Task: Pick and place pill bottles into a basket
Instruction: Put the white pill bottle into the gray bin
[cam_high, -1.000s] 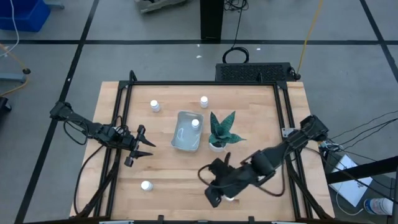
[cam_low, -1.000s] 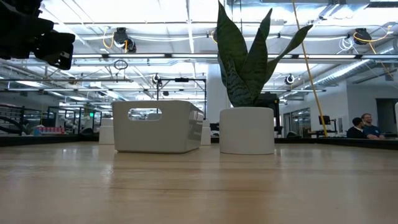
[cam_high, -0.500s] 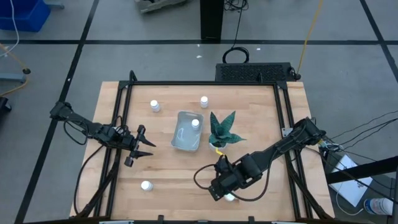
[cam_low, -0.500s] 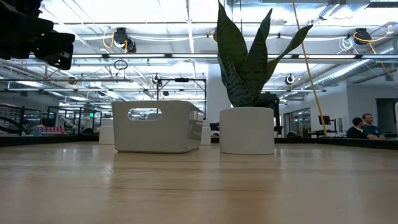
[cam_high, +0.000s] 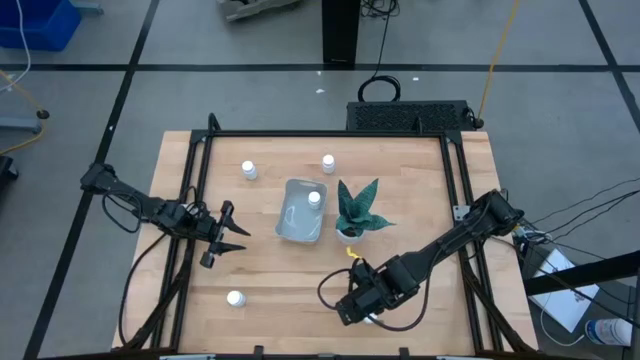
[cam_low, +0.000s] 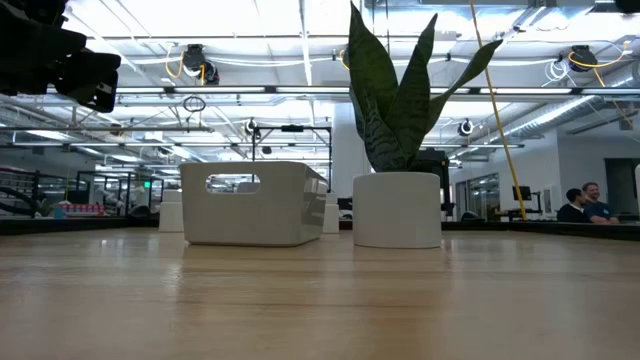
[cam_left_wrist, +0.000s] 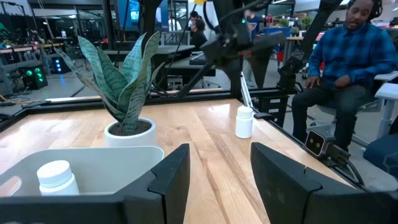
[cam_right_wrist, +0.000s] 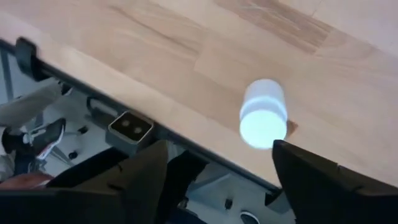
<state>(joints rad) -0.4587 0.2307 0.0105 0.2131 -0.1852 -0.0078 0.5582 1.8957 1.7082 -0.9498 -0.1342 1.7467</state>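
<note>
The right gripper (cam_high: 366, 310) is low in the high view, right of the middle, and it hangs over a bottle (cam_right_wrist: 263, 114) near the front edge of the table (cam_high: 270, 280). In the right wrist view its two fingers are spread wide, with the bottle standing below and beyond their tips and not touched yet. The bottle looks small, light and hard, with smooth round sides, so it could slip or tip over if pushed from one side. The best place to hold it seems to be the middle of its body, just under the cap, with one finger on each side. The basket (cam_high: 287, 229) sits in the middle of the high view, and one bottle (cam_high: 314, 198) is already inside it. Three more bottles stand on the table: two above the basket, at upper left (cam_high: 248, 170) and top middle (cam_high: 328, 162), and one at lower left (cam_high: 234, 298). The left gripper (cam_high: 228, 232) waits left of the basket with its fingers partly spread, holding nothing.
</note>
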